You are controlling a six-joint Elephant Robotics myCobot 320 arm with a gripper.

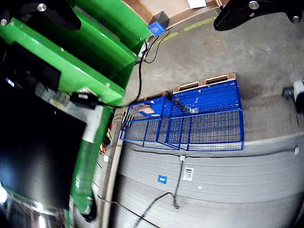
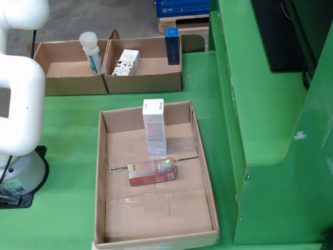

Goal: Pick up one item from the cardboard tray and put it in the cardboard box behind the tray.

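In the fixed view the cardboard tray [image 2: 99, 182] lies on the green table. It holds a tall white carton [image 2: 154, 127] standing upright and a red-orange carton [image 2: 151, 172] lying flat in front of it. Behind the tray sits a cardboard box [image 2: 145, 80] holding a small white carton [image 2: 126, 62] and a blue carton [image 2: 172, 46]. The white arm [image 2: 18, 94] rises at the left edge, and its gripper is out of that view. In the wrist view my gripper [image 1: 147, 12] shows two black fingertips [image 1: 256, 12] far apart with nothing between them, facing the floor, not the tray.
A second cardboard box [image 2: 67, 83] at the back left holds a white bottle [image 2: 91, 52]. A green machine housing [image 2: 270, 130] walls off the tray's right side. The wrist view shows blue wire cages [image 1: 204, 118] on pallets and a black cable [image 1: 142, 61].
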